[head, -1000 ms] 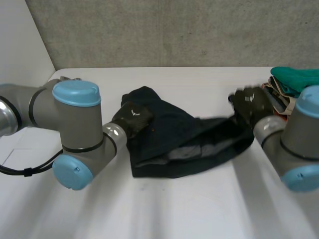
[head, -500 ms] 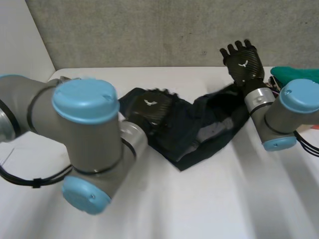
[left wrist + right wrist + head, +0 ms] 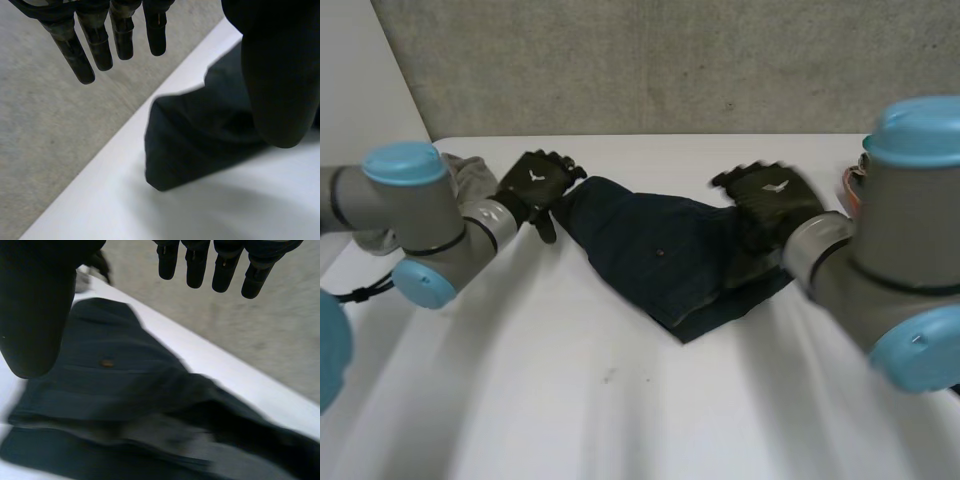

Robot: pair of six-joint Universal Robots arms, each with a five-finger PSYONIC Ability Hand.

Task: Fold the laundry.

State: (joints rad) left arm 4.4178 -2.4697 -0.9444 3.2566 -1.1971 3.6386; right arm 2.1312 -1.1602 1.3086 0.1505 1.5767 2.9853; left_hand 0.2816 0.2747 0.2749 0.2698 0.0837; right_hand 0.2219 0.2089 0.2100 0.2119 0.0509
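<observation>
Garment: dark, rumpled garment (image 3: 670,255), partly folded over itself, lying flat on the white bench (image 3: 620,400) between the two robot hands.
Position: one corner lies just beside the fingertips of the left robot hand (image 3: 535,185); the opposite end lies under the palm of the right robot hand (image 3: 770,195).
Handling (judged): soft, limp and light. It should sag and drape when lifted, and is neither slippery nor fragile. A small button (image 3: 106,363) is the only hard part.
Hold points (judged): pinch a corner or hem edge with each robot hand; a grasp in the middle would bunch the layers.
Left robot hand: released, fingers straight, holding nothing.
Right robot hand: released, fingers straight above the cloth; contact cannot be told.
Surroundings: grey cloth (image 3: 470,168) behind the left arm.
</observation>
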